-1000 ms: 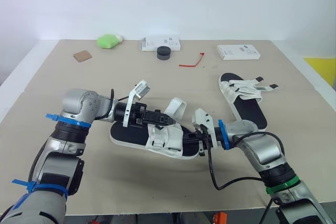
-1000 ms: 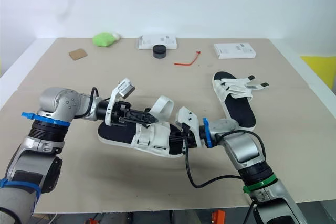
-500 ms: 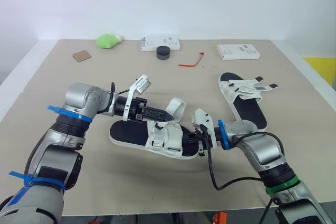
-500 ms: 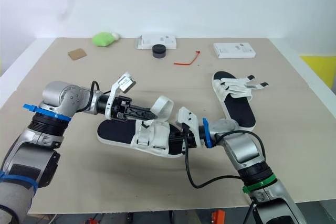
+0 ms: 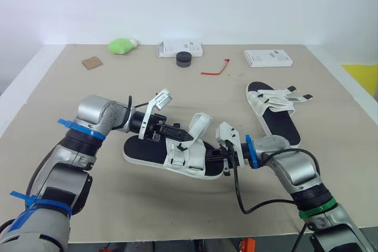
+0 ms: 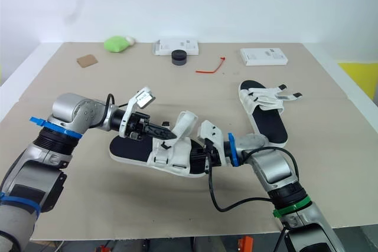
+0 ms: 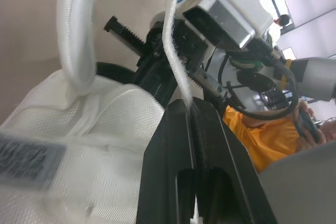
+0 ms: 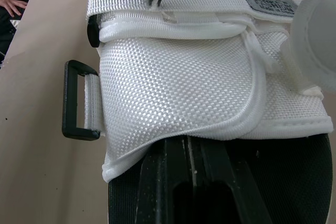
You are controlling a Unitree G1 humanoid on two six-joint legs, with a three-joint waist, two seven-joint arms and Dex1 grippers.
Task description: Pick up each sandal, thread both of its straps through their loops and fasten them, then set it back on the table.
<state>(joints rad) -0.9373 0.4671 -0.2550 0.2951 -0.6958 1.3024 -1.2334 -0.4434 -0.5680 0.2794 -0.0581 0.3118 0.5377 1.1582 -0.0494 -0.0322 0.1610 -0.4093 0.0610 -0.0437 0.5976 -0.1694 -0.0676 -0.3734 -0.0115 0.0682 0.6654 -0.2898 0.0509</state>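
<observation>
Sandal one [image 5: 144,150], at mid-table [image 5: 71,98] between the arms: left gripper [image 5: 186,136] clenched on the free end of its raised strap [image 5: 199,123], right gripper [image 5: 216,159] shut over the insole at the white upper's edge, steadying it. Black loop [image 8: 73,100] at the side stands empty, so I judge this strap not yet threaded; whether the other strap is fastened I cannot tell. Second sandal [image 5: 277,116], well apart to the right, lies with straps splayed loose, so most of the task is left

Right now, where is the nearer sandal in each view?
Left eye view: nearer sandal, lower centre, on the table.
Right eye view: lower centre.
Left wrist view: its white upper, close up.
Right wrist view: white upper, close up.
Shared landmark: raised strap pinched by left gripper.
</observation>
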